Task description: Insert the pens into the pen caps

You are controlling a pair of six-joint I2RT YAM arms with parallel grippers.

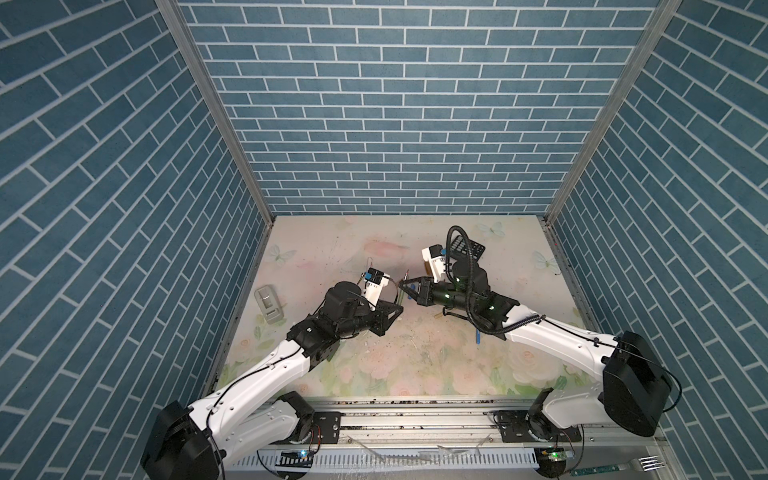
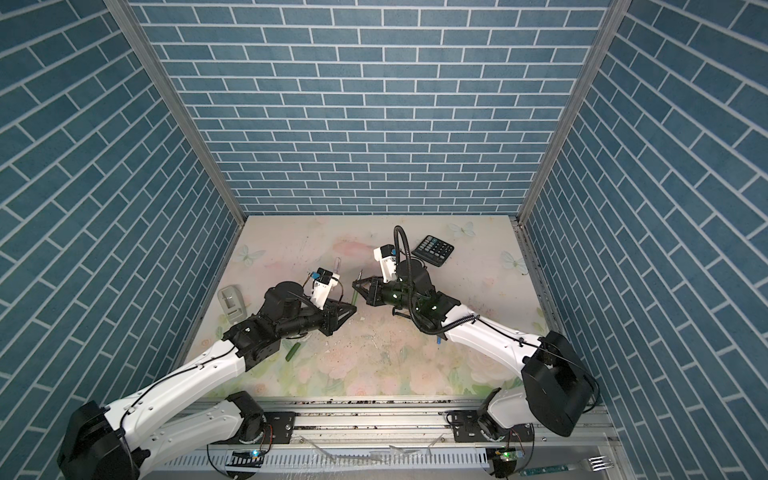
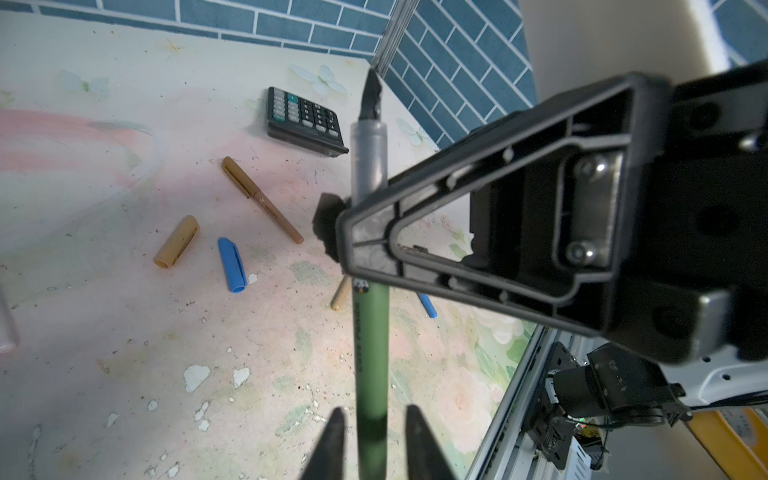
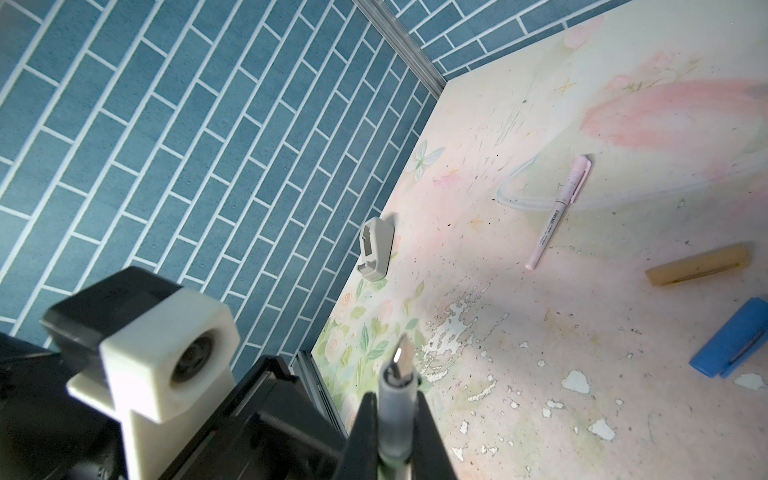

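In a top view we see the green pen [image 2: 354, 297] held up over the middle of the desk [image 2: 478, 282], and the green cap [image 2: 292, 351] lying on it toward the near left. In the left wrist view, the left fingers [image 3: 334, 436] stand narrowly apart astride the pen's barrel. In the right wrist view, the right fingers [image 4: 361, 424] clamp its clear grip section, nib bare.

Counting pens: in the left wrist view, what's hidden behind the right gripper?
A tan end and a blue end poke out, probably pens; the right gripper covers the rest.
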